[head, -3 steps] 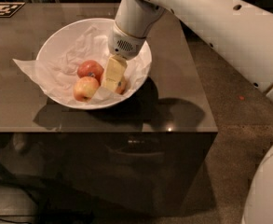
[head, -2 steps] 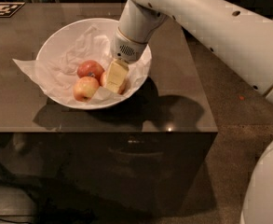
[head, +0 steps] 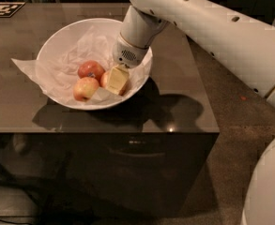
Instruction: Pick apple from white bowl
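The white bowl (head: 52,41), lined with crumpled white paper, stands on the dark table. Three apples lie in its front half. My gripper (head: 117,82) reaches down into the bowl at its right side and sits just above a pale yellow block, which hides most of one apple; only the apple's left edge shows. A deeper red apple (head: 91,69) lies just left of it. A paler pinkish-yellow apple (head: 85,89) lies at the front left.
The bowl sits on a dark glossy table (head: 184,102) whose front edge runs just below the bowl. The paper sticks out over the bowl's left rim (head: 24,67). A black-and-white marker tag (head: 4,8) lies at the table's far left corner. My white arm (head: 212,27) spans the right side.
My wrist has swung slightly to the right and the gripper has settled a little lower in the bowl. The left edge of the apple behind the pale yellow block still shows. The other apples have not moved.
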Tool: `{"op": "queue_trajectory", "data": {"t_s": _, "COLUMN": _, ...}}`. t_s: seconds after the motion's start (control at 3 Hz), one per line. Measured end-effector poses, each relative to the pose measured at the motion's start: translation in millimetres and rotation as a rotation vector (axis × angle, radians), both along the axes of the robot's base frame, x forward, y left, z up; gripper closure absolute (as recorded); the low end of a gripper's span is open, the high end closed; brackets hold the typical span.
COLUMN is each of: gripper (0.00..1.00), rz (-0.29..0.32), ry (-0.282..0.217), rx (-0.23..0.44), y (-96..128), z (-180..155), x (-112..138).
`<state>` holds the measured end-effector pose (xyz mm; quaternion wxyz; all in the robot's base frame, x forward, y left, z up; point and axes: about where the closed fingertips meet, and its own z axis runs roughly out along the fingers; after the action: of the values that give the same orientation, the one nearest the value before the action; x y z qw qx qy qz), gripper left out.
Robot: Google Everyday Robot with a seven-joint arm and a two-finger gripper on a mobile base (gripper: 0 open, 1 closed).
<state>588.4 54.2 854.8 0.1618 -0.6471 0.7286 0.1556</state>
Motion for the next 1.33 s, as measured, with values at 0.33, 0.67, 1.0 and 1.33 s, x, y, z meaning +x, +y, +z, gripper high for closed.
{"op": "queue_trajectory", "data": {"t_s": 0.33, "gripper": 0.43, "rz": 0.0, "ry": 0.0, "rx": 0.0, "y": 0.0, "z": 0.0, "x": 0.0}}
{"op": "queue_trajectory", "data": {"t_s": 0.67, "gripper": 0.66, "rz": 0.0, "ry": 0.0, "rx": 0.0, "y": 0.0, "z": 0.0, "x": 0.0}}
{"op": "queue_trajectory", "data": {"t_s": 1.0, "gripper": 0.89, "rz": 0.0, "ry": 0.0, "rx": 0.0, "y": 0.0, "z": 0.2, "x": -0.1}}
{"op": "queue_trajectory", "data": {"t_s": 1.33, "gripper": 1.0, "rz": -0.02, "ry": 0.007, "rx": 0.019, "y": -3.4, "z": 12.5, "x": -6.5}}
